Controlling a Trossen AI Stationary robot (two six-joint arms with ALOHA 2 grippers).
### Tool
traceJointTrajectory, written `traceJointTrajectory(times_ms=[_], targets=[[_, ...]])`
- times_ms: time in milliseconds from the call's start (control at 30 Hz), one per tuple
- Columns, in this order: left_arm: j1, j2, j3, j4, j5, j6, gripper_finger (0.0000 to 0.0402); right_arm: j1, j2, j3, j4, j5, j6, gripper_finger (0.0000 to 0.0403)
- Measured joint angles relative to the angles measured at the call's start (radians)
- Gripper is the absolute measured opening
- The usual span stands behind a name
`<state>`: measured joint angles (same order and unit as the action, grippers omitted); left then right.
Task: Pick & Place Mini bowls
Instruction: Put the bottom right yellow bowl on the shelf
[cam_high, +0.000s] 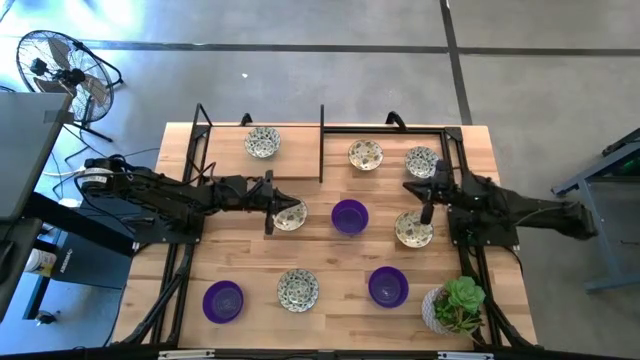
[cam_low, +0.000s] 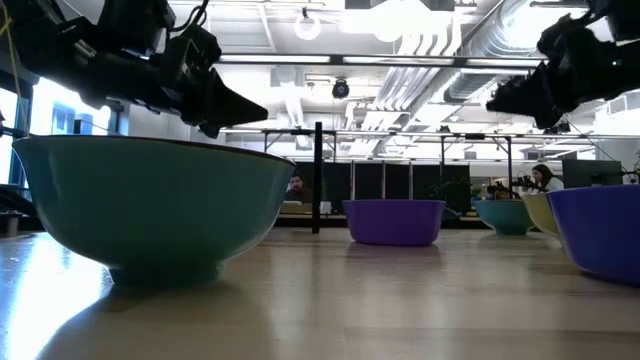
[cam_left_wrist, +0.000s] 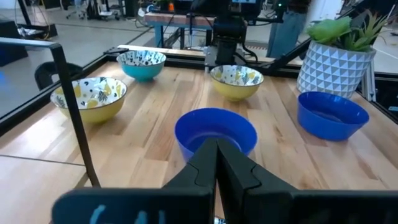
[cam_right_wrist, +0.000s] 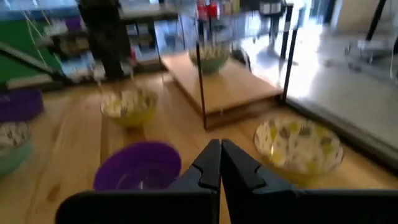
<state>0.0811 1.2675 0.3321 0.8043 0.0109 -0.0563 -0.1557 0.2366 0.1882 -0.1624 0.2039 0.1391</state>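
Mini bowls stand on the wooden table. Patterned ones are at the far left, far middle, far right, centre left, centre right and near middle. Purple ones are at the centre, near right and near left. My left gripper is shut, raised by the centre-left bowl's left rim, pointing at the centre purple bowl. My right gripper is shut, raised between the far-right and centre-right bowls, facing the same purple bowl.
A green plant in a white pot stands at the near right corner. A black upright post and a low raised wooden shelf sit at the far left. A black frame runs along the table's edges.
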Motion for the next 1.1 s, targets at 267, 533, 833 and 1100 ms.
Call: traceJointTrajectory(times_ms=[267, 533, 833, 1100], targets=[[0.0, 0.0, 0.0, -0.018, 0.0, 0.001, 0.0, 0.147, 0.277, 0.073, -0.106, 0.144, 0.168, 0.0], [-0.003, 0.0, 0.0, -0.053, 0.006, -0.023, 0.0, 0.374, 0.5, 0.297, -0.435, 0.197, 0.399, 0.0009], [-0.003, 0.0, 0.0, -0.071, 0.028, -0.027, 0.0, 0.552, 0.659, 0.506, -0.924, 0.156, 1.152, 0.0102], [-0.003, 0.0, 0.0, -0.074, 0.035, -0.027, 0.0, 0.636, 0.663, 0.408, -0.875, 0.012, 1.552, 0.0176]])
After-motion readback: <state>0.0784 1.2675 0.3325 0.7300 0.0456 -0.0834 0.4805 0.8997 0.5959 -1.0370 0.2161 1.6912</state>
